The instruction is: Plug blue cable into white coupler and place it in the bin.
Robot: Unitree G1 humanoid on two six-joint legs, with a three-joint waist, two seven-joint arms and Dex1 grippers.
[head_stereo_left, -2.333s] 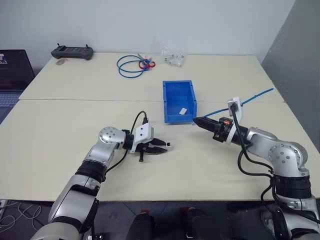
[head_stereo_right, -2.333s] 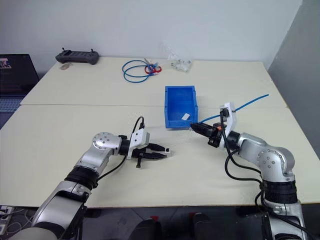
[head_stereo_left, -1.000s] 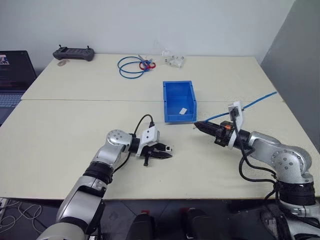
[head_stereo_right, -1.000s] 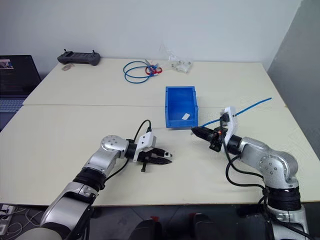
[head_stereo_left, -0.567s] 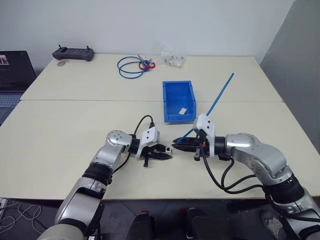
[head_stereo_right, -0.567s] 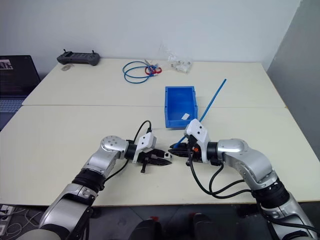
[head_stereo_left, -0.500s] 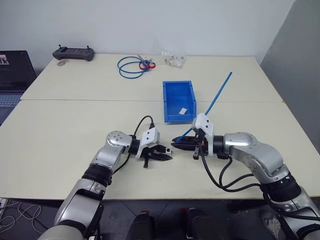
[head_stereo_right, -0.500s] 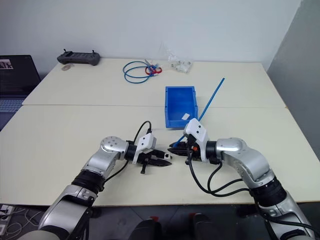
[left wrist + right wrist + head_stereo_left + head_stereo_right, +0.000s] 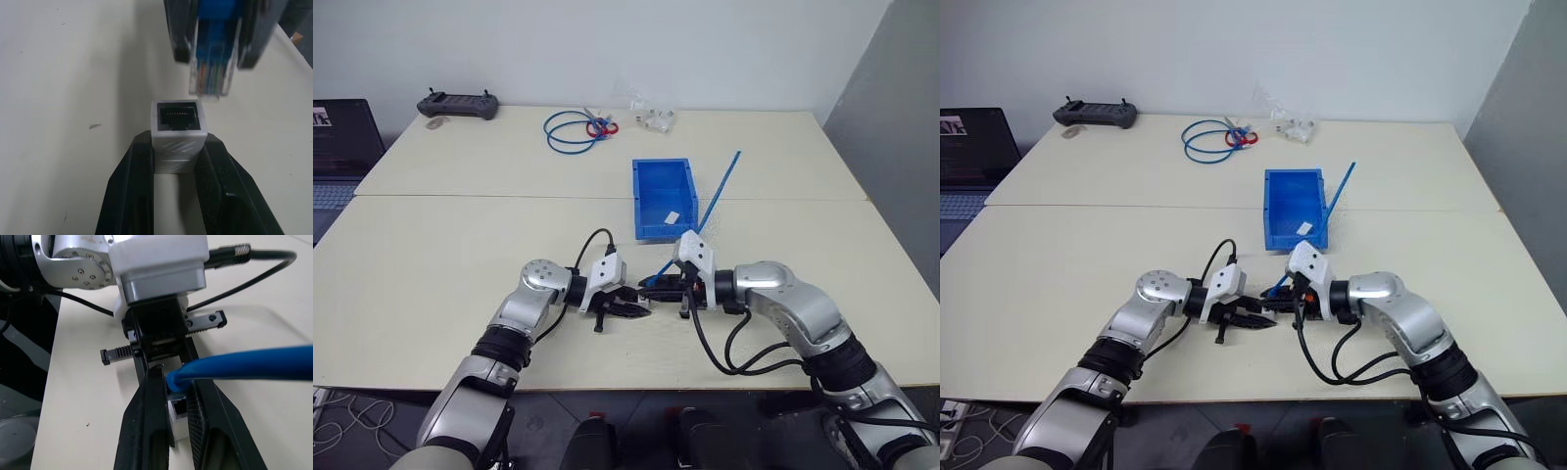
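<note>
Between the left gripper's (image 9: pixel 178 161) fingers (image 9: pixel 132 196) sits the white coupler (image 9: pixel 178 134), clamped by its sides, open socket facing outward. Just beyond that socket, not yet inserted, hangs the clear plug of the blue cable (image 9: pixel 211 63), pinched between the right gripper's (image 9: pixel 177 396) narrow fingers (image 9: pixel 151 426). Behind the right gripper the cable rises toward the bin (image 9: pixel 651 201), which stands farther out on the table (image 9: pixel 431 264).

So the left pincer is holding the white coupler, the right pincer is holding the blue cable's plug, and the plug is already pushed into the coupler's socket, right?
Not quite. In the left wrist view the blue cable plug sits just short of the white coupler, its socket open and empty. The rest holds: the left pincer grips the coupler, the right pincer the plug.
</note>
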